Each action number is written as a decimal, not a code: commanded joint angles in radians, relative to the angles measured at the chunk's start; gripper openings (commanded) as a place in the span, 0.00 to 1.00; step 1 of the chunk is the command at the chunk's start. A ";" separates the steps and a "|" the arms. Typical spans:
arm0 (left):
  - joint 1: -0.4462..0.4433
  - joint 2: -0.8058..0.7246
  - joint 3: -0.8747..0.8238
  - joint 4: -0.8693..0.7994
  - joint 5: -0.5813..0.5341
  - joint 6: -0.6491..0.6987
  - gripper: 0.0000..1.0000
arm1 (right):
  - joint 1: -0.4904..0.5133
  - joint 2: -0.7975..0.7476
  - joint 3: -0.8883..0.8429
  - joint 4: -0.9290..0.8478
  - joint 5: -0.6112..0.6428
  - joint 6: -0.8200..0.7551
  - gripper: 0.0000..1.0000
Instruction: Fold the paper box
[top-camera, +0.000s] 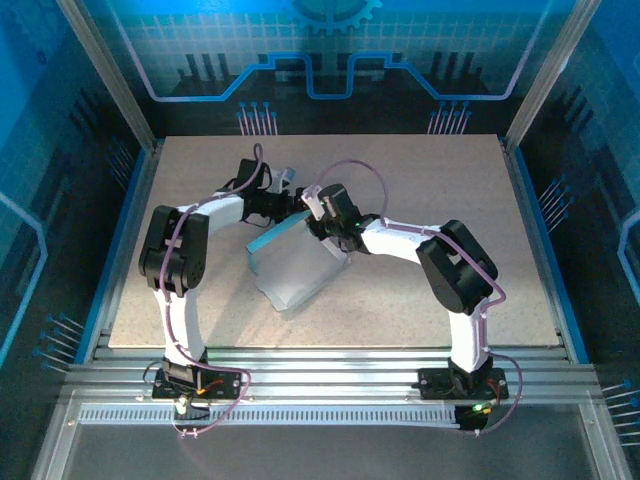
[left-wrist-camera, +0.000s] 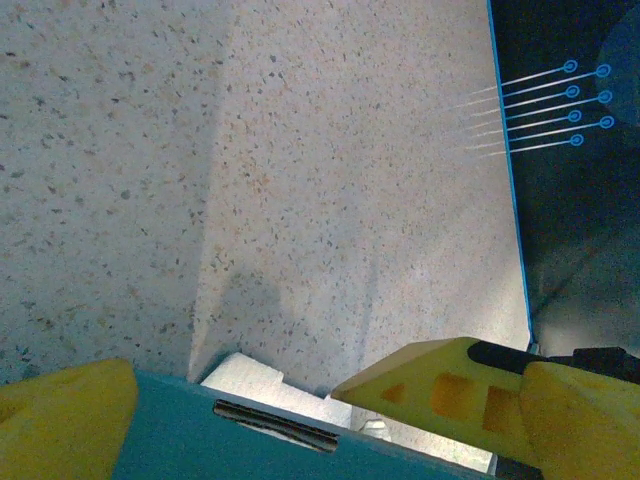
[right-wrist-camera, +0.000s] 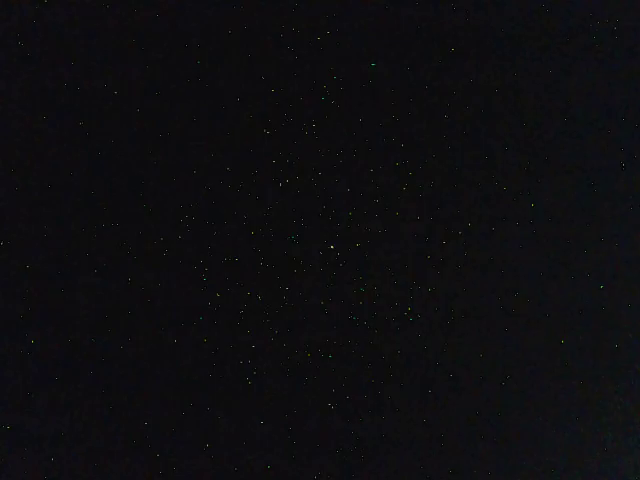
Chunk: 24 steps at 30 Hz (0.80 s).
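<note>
paper box (top-camera: 292, 272): light blue, mid-table (top-camera: 430, 200), between both arms, far edge lifted
left gripper (left-wrist-camera: 230, 380): yellow fingers (left-wrist-camera: 450, 390) spread wide, the box's blue edge lies between them, seen from the left wrist
right gripper (top-camera: 320, 205): at box's far edge in top view; claw state cannot tell
right wrist view: black, speckled

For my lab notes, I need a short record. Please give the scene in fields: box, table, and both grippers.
paper box: light blue, partly folded, near the table centre
table: pale speckled surface
left gripper: open, blue box edge between its yellow fingers
right gripper: at the box's far side; open or shut unclear
</note>
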 joint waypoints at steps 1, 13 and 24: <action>-0.010 -0.003 0.045 -0.070 0.033 0.049 0.99 | 0.003 -0.010 -0.006 -0.022 0.004 0.015 0.26; 0.009 -0.005 0.198 -0.237 -0.042 0.124 0.99 | -0.002 -0.152 -0.138 -0.013 -0.051 0.092 0.56; 0.009 -0.055 0.266 -0.446 -0.168 0.249 0.99 | -0.058 -0.442 -0.353 -0.045 -0.126 0.259 0.94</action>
